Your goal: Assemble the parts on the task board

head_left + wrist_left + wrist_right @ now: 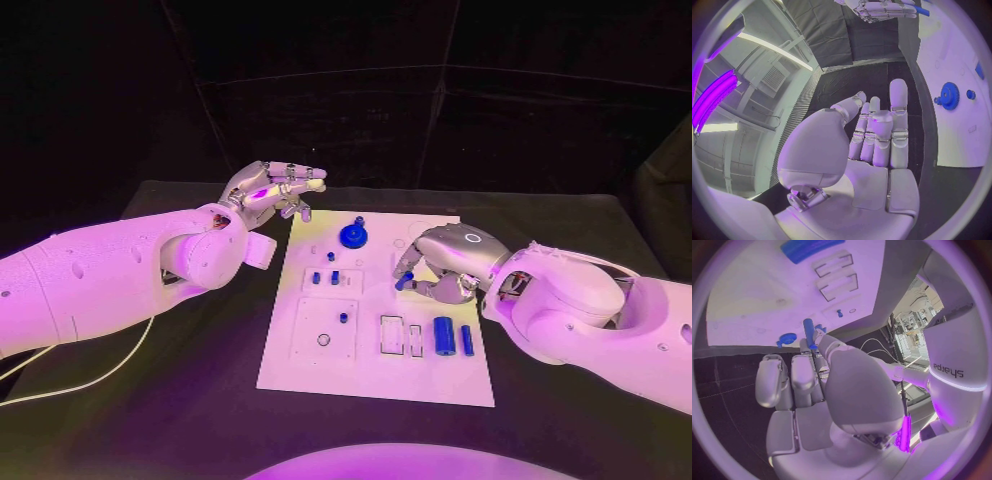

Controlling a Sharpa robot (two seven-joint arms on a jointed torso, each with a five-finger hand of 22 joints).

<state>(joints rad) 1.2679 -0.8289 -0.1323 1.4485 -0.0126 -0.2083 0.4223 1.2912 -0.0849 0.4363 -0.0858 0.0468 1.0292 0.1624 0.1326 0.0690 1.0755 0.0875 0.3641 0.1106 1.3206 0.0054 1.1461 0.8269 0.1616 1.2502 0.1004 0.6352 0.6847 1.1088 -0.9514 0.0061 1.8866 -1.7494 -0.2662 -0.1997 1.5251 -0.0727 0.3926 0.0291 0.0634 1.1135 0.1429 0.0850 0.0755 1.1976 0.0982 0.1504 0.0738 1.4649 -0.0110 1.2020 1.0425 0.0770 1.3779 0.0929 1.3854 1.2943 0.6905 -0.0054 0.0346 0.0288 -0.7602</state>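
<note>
Over on the left, the left hand (pixel 274 190) hangs above the black table (pixel 173 400), just off the far left corner of the task board (pixel 368 385). Its fingers (pixel 898 107), one bent and the others straight, lie side by side, nothing between them and nothing in the palm, and the thumb stands a little apart.

Moving onto the board, the blue gear (pixel 353 237) sits near the far edge with a small blue knob (pixel 358 219) just beyond it; the left wrist view catches that same gear at the board's edge. A little nearer stand a few short blue pegs (pixel 335 277), and another small blue peg (pixel 343 317) sits in the square plate on the board's left half, beside an oval hole (pixel 323 340). Toward the near right lie two empty rectangular slots (pixel 391 334), then a fat blue cylinder (pixel 444 336) and a thinner blue bar (pixel 467 340) side by side.

And on the right, the right hand (pixel 440 262) hovers over the board's right edge, fingers curled down and pinching a slim blue pin (pixel 809 331). In the right wrist view that pin juts out past the fingertips (pixel 821 340), above the white board.
</note>
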